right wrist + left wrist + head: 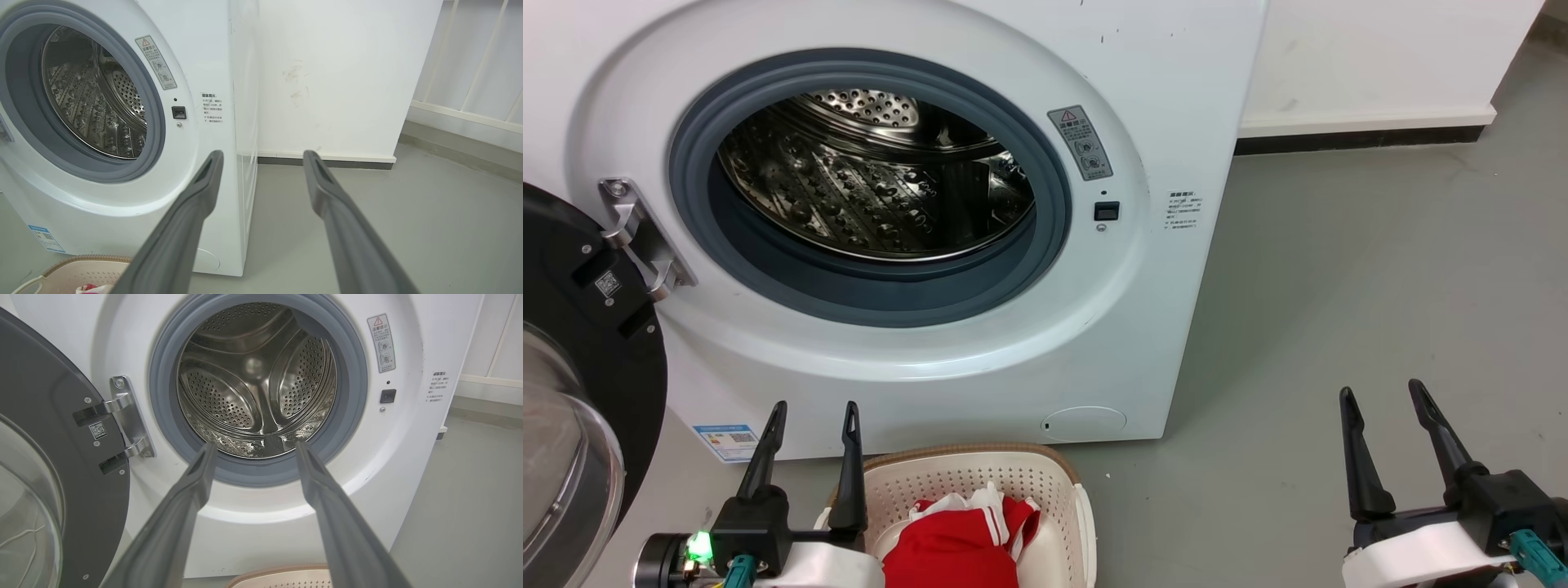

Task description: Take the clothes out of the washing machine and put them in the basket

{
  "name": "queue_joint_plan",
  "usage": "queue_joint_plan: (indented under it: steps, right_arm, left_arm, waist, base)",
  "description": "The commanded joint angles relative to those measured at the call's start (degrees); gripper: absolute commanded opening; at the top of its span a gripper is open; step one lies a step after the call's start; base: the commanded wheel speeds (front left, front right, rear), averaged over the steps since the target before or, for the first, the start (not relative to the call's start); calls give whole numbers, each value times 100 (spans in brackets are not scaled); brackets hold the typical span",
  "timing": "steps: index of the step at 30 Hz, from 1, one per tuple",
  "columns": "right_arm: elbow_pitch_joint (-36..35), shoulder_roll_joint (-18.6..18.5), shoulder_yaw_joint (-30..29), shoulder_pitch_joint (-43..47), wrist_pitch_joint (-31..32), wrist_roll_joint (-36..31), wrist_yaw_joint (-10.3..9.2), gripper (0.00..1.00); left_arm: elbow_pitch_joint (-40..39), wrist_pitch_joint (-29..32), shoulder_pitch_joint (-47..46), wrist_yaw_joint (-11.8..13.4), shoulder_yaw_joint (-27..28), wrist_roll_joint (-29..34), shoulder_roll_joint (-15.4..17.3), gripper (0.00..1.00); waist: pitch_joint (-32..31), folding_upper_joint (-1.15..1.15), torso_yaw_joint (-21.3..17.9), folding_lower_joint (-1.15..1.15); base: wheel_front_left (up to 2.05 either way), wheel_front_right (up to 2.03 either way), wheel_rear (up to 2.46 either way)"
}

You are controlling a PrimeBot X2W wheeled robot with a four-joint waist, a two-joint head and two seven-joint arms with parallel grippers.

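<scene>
Clothes (947, 549) in basket (980, 452) at foot of washing machine (1168, 90), door (560, 253) open; left tool (817, 406) and right tool (1380, 387) released, facing machine

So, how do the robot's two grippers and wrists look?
Both the left gripper and the right gripper have two long, tapered black fingers on a black block, set on a white wrist shell. A teal connector sits at each wrist. A small green light glows on the left one.
</scene>
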Motion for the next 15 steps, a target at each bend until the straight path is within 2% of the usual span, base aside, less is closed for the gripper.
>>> queue_joint_plan:
  steps: [1, 10, 11, 15]
  right_arm:
    - [1, 5, -2, 15, -11, 34, -8, 100]
    - [14, 6, 29, -52, -11, 53, -8, 100]
    - [17, 0, 23, -7, 0, 42, -1, 0]
    - [198, 2, 38, 57, 9, 63, 0, 0]
  left_arm:
    - [21, -15, 58, -6, 42, 25, -15, 100]
    - [37, -15, -11, -98, 126, -22, -70, 100]
    - [36, 0, 13, -104, 127, -23, -60, 0]
    - [257, 37, 45, -104, 133, -73, -64, 0]
  waist:
    - [-7, 0, -29, 0]
    - [-9, 0, -71, 0]
    - [-8, 0, -72, 0]
    - [-8, 0, -73, 1]
  base:
    - [0, 0, 0]
    - [0, 0, 0]
    - [0, 0, 0]
    - [0, 0, 0]
